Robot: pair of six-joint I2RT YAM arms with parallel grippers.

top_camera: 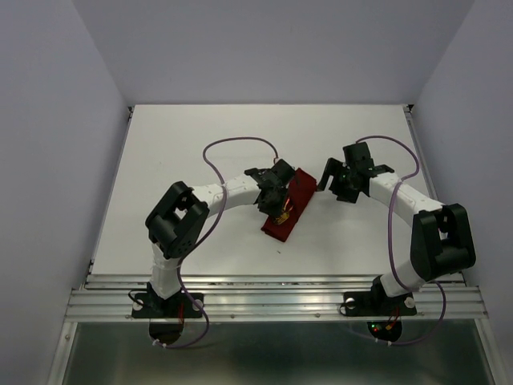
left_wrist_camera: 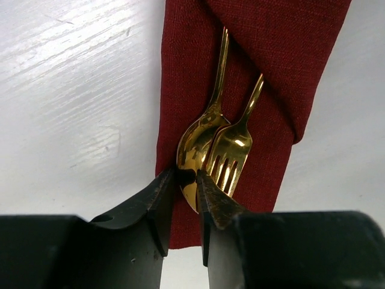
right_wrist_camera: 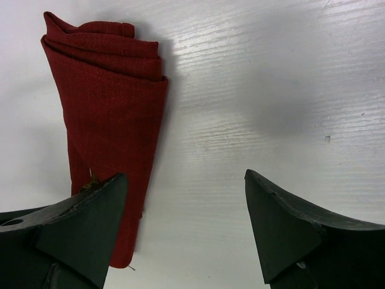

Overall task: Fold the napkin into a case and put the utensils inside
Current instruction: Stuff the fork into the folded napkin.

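Maroon cloth napkin (top_camera: pixel 288 210) lies on the white tabletop (top_camera: pixel 184 136), folded into a narrow case (left_wrist_camera: pixel 180 90), with the gold spoon (left_wrist_camera: pixel 195 144) and gold fork (left_wrist_camera: pixel 231 150) tucked handle-first under its flap. We judge only release remains: left jaws sit narrowly apart at the spoon's bowl, and we cannot tell if they grip it; right jaws are spread and empty.

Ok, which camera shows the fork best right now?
The left wrist view: the fork sits close up, tines out, handle tucked under a fold of the case beside the spoon. The top view shows the utensils only as a gold glint; the right wrist view, little beyond cloth.
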